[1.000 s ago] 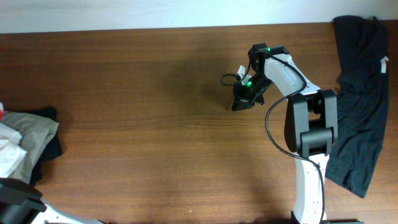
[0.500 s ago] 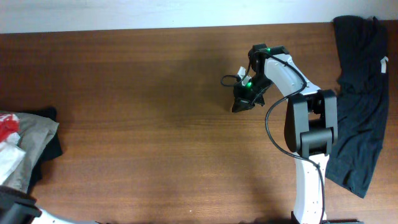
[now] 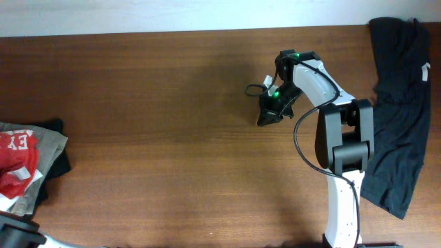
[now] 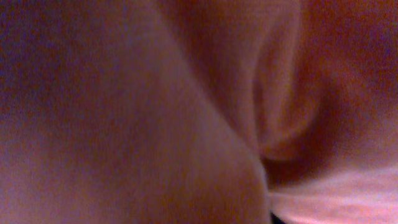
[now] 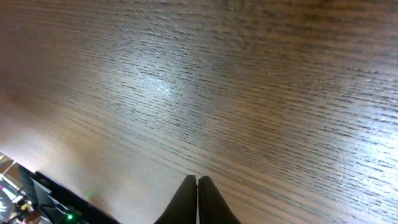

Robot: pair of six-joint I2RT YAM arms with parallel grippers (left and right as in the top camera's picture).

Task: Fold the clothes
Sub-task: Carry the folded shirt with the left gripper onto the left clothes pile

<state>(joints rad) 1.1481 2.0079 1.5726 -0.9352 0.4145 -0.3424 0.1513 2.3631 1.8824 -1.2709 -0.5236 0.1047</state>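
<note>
The red-orange T-shirt (image 3: 17, 162) with white lettering lies crumpled on the folded pile at the table's left edge. Blurred red-orange cloth (image 4: 186, 93) fills the whole left wrist view and hides the left fingers. Only a black part and a white strip of the left arm (image 3: 14, 231) show at the bottom left of the overhead view. My right gripper (image 3: 265, 117) hangs over bare wood in the middle right of the table. Its fingers (image 5: 198, 182) are pressed together and hold nothing.
Folded khaki cloth (image 3: 48, 148) and black cloth (image 3: 58, 165) lie under the shirt at the left edge. A large black garment (image 3: 400, 110) drapes along the table's right side, beside the right arm's base (image 3: 344, 145).
The red-orange shirt has come into the overhead view from the left edge and now covers the white cloth on the pile. The left arm part shifted down-left. The right arm has not moved.
</note>
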